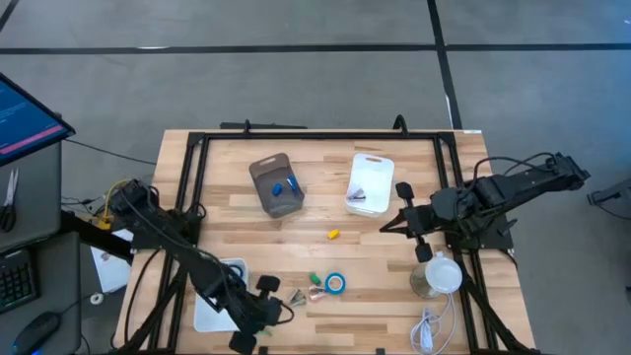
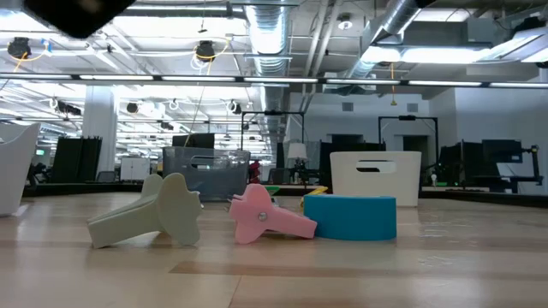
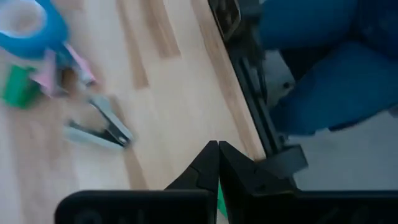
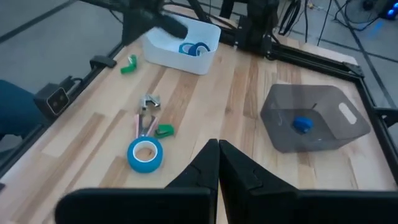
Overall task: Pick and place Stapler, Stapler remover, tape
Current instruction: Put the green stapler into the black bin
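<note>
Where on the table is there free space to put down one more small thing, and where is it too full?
Free wood lies left of the grey bin, and between the yellow piece and the tape. It is crowded by the near edge: tape, removers and the shut left claw sit close together. The shut right claw waits beside the white bin.

Blurred in the left wrist view: the tape (image 3: 25,25), cut off at the picture's edge, and a metal staple remover (image 3: 99,124). Too small from above to identify: the contents of the grey bin (image 1: 276,184) and white bin (image 1: 370,184).
</note>
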### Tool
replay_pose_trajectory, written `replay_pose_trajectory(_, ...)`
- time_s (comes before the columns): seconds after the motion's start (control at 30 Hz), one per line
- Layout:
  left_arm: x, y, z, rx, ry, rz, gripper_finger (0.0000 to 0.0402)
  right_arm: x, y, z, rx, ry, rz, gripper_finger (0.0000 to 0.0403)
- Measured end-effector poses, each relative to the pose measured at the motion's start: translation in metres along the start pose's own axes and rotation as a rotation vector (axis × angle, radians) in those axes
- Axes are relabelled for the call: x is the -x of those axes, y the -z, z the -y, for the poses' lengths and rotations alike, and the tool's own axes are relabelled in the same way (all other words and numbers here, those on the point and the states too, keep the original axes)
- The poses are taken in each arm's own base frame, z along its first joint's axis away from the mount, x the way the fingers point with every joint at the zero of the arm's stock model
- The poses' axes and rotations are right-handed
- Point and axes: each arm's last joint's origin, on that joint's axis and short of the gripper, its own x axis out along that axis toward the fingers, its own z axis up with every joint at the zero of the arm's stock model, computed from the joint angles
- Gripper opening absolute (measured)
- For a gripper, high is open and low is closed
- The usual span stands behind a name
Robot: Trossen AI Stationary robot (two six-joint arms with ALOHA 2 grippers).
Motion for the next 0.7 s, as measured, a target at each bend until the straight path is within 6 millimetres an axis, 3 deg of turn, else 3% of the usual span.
replay_pose_trajectory(0.27, -0.036, 0.012, 0.003, 0.042, 0.055, -0.147, 0.0002, 0.0, 0.001, 0.0, -0.018, -0.001, -0.015, 0.0)
replay_pose_trajectory(0.7, -0.04, 0.01, 0.001, 0.096, 0.055, -0.172, 0.001, 0.0, 0.003, 0.0, -0.021, -0.003, -0.028, 0.0)
